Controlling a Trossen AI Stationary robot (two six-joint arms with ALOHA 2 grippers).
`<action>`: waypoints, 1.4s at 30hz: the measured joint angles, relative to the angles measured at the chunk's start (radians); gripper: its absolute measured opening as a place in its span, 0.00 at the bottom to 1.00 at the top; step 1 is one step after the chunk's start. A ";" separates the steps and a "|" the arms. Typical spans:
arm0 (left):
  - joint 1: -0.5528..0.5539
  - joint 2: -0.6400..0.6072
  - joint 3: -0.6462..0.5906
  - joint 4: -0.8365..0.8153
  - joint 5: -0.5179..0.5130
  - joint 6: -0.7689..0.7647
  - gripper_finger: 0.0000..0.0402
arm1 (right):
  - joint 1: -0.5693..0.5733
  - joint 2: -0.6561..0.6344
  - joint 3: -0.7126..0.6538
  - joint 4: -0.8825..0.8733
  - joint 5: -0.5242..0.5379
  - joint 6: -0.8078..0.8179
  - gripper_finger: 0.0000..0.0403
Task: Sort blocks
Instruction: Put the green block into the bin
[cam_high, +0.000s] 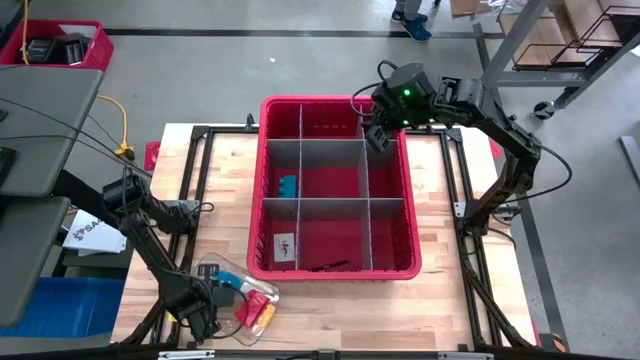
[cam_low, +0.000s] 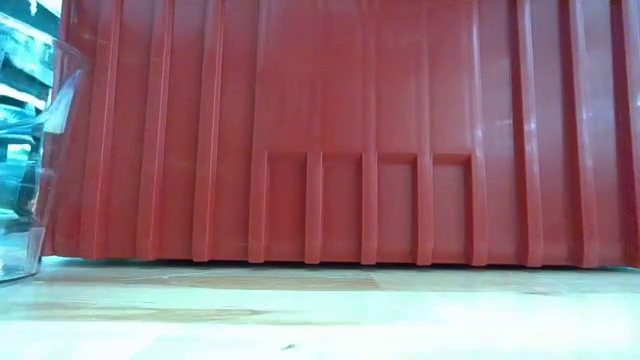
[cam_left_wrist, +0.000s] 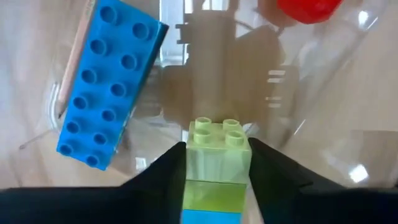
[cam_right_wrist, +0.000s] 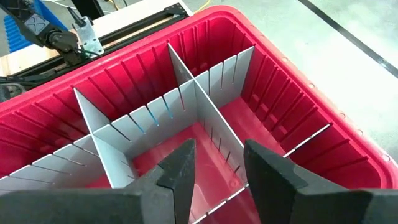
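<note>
Near the surface's front-left corner the left hand (cam_left_wrist: 217, 168) grips a green block (cam_left_wrist: 219, 155) inside a clear container (cam_high: 243, 300) — the right hand (cam_right_wrist: 217, 165), slightly parted and empty, hovers over the red bin (cam_high: 262, 190).

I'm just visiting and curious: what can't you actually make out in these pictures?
- Low view: red bin wall fills it, hiding everything behind.
- High view: items in the clear container overlap; too small to count.
- Left wrist view: green block bottom cut off by the edge.

Between my black left end effector (cam_left_wrist: 217, 171) fingers: a pale green studded block (cam_left_wrist: 219, 155). Beside it, a bright blue block (cam_left_wrist: 106, 81). My red bin (cam_high: 262, 190) holds grey dividers (cam_high: 333, 199) on a light wooden worktop (cam_high: 450, 290).
</note>
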 joint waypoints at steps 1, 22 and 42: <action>0.000 0.000 0.000 -0.011 -0.003 0.000 0.31 | 0.000 0.000 0.000 0.000 0.000 0.000 0.32; 0.022 -0.314 0.319 -0.400 -0.126 -0.002 0.31 | 0.000 0.000 0.000 0.000 -0.001 -0.001 0.32; 0.804 -0.516 0.432 -0.067 -0.682 0.580 0.31 | 0.000 0.000 0.000 0.018 0.010 -0.028 0.32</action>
